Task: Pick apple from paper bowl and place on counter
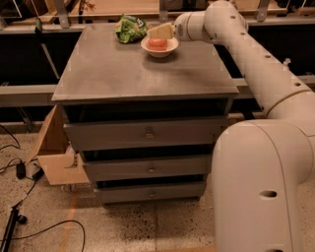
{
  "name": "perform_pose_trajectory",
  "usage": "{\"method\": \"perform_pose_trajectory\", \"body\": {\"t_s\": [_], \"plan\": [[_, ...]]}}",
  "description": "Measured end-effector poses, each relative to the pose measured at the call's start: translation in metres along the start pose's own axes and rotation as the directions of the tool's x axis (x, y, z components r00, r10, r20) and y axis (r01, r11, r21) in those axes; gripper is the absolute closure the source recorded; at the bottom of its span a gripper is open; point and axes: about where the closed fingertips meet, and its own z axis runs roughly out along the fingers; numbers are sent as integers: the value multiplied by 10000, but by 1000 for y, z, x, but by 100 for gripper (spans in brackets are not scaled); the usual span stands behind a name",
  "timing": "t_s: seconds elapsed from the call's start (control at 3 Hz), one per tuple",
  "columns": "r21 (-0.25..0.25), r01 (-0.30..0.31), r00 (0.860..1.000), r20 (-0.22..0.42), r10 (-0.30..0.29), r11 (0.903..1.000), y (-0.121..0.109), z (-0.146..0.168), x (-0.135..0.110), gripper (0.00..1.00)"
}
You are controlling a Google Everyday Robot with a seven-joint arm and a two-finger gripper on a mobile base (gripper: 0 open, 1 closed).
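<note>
The reddish-pink apple (157, 44) lies in the white paper bowl (160, 50) near the far edge of the grey counter (133, 74). My gripper (160, 32) reaches in from the right on the white arm. It hangs just above the apple, at the bowl's far rim, and its tan tip overlaps the top of the fruit. I cannot tell whether it touches the apple. The apple rests in the bowl.
A green snack bag (130, 28) lies just left of the bowl at the counter's back edge. A tan wooden bench (123, 7) runs behind. An open cardboard box (53, 152) and cables (19, 170) are on the floor to the left of the three-drawer cabinet (147, 133).
</note>
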Motion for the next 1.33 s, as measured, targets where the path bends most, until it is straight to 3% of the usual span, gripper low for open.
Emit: {"method": "perform_pose_trajectory", "body": {"t_s": [0.33,0.67,1.0,1.33], "plan": [[228,-45,9998,-172,49,9997,-3,16,4,2],[383,-25,9988,-491,44,9993,-3,28,13,0],[399,-81,9972,-742,110,9992,-1,38,20,5],[256,-102,9959,-900,124,9996,5,49,24,18]]}}
